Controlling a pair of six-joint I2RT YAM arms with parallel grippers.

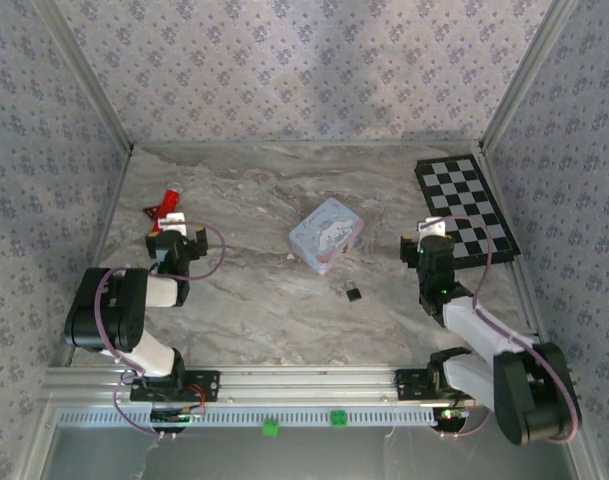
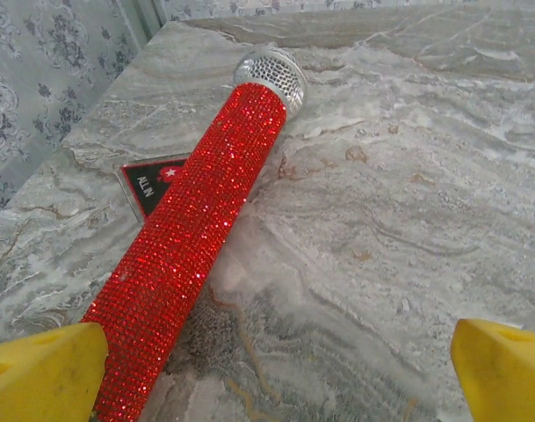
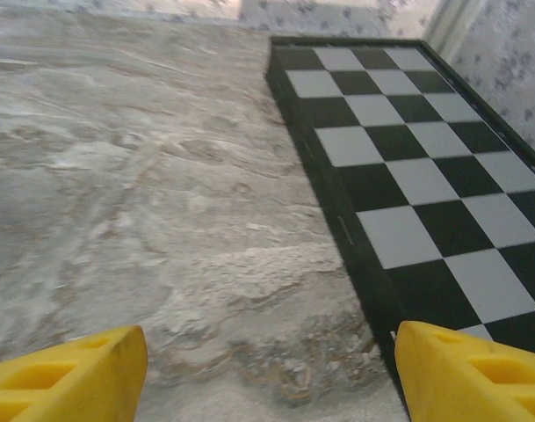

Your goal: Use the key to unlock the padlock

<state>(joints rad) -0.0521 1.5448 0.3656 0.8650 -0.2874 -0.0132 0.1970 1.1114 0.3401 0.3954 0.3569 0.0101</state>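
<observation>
Padlock [image 1: 353, 293] lies lower centre of the top view, well apart from both arms; key too small to make out. Left gripper [image 2: 271, 374] spread wide, empty, beside red glitter tube [image 2: 197, 237]; right gripper [image 3: 267, 369] spread, empty, at checkerboard [image 3: 425, 176] edge; judge it should swing frame-left and settle squarely over the lock, avoiding blue tin [image 1: 327, 235] beyond.

Probably a lab test booth: wallpapered panels [image 1: 284, 60], aluminium rail [image 1: 304, 381], marble-print tabletop [image 1: 274, 310].
</observation>
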